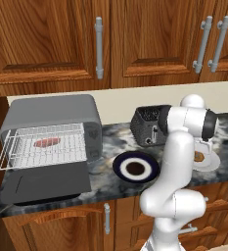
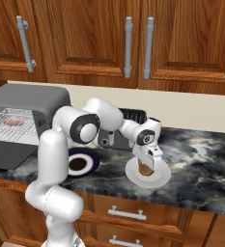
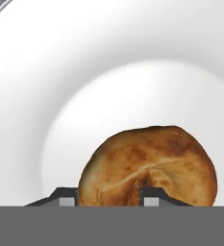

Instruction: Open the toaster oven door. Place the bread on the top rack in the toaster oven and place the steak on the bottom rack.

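On the dark marbled counter (image 1: 105,135), I see the grey toaster oven's door (image 1: 47,184) down and the pink steak (image 1: 47,142) racked. My hand (image 2: 145,167) straddles the golden-brown bun (image 3: 149,166) on its white plate (image 2: 160,179) near the front edge; grip uncertain. Bread remains.

- From behind the arm's left, we look forward and down on the dark marbled stone counter (image 1: 110,188).
- From its right, we face that same counter and the round white plate (image 2: 158,179).
- Our hand camera sits very close over this plate.
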